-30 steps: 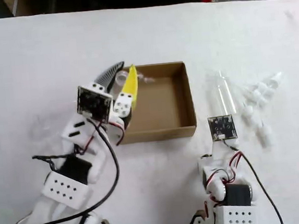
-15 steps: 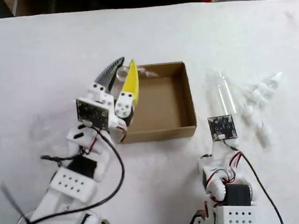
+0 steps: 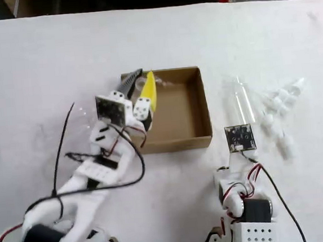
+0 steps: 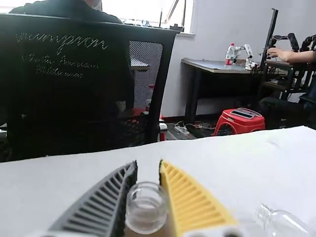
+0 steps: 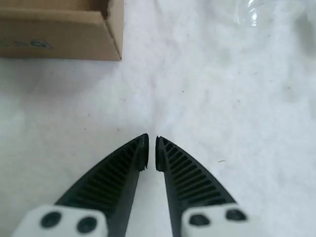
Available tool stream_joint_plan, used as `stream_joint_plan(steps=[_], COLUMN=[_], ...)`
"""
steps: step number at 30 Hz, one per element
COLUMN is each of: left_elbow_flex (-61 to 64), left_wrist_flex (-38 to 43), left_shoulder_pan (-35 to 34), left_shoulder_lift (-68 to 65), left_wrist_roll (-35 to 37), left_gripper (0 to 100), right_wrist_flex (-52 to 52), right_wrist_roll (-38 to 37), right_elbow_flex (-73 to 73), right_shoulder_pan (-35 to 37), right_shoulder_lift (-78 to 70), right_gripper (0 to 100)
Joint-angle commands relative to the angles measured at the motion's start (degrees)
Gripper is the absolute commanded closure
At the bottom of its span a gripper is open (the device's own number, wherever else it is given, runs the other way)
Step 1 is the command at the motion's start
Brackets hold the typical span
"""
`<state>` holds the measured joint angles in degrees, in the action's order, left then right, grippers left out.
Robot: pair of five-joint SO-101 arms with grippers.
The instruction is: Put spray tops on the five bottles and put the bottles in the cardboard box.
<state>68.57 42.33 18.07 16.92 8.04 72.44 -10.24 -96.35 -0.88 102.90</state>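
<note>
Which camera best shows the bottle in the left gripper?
Left wrist view: the bottle is clamped in the left gripper, its open neck close and bare. The high view gives a faint clear glint by the gripper.

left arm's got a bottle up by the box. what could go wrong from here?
1. The bottle in the left gripper has a bare, open neck. Released now, it would probably land in the cardboard box uncapped; the spray tops lie on the table past the box's opposite side.
2. The gripper sits over the box's left wall, not its middle, so the bottle may catch the rim or fall outside.
</note>
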Motion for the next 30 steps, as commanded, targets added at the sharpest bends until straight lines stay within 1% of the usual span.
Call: stream_joint_plan(steps=[1,5,8,10,15,23,30], left_elbow_flex=[-8.3,-12.5,-13.7,-13.9,-16.4,-23.3,-23.5], left_wrist_flex=[2.2,2.9,6.6,7.6,7.6,7.8,7.8], left_shoulder_pan=[-2.9,-4.6,-5.1,-5.0,-4.9,-8.0,-8.0], left_shoulder_lift=[-6.2,-13.6,-15.9,-16.7,-20.1,-29.1,-29.2], left_wrist_roll=[3.8,4.0,3.6,3.6,3.5,3.5,3.5], left_gripper=[98,98,98,98,98,98,98], right_wrist_flex=[0.3,0.3,0.3,0.3,0.3,0.3,0.3], right_wrist_roll=[0.3,0.3,0.3,0.3,0.3,0.3,0.3], right_elbow_flex=[-0.5,-0.5,-0.5,-0.5,-0.5,-0.5,-0.5], right_shoulder_pan=[-0.5,-0.5,-0.5,-0.5,-0.5,-0.5,-0.5], right_shoulder_lift=[0.3,0.3,0.3,0.3,0.3,0.3,0.3], right_gripper=[98.2,98.2,98.2,98.2,98.2,98.2,98.2])
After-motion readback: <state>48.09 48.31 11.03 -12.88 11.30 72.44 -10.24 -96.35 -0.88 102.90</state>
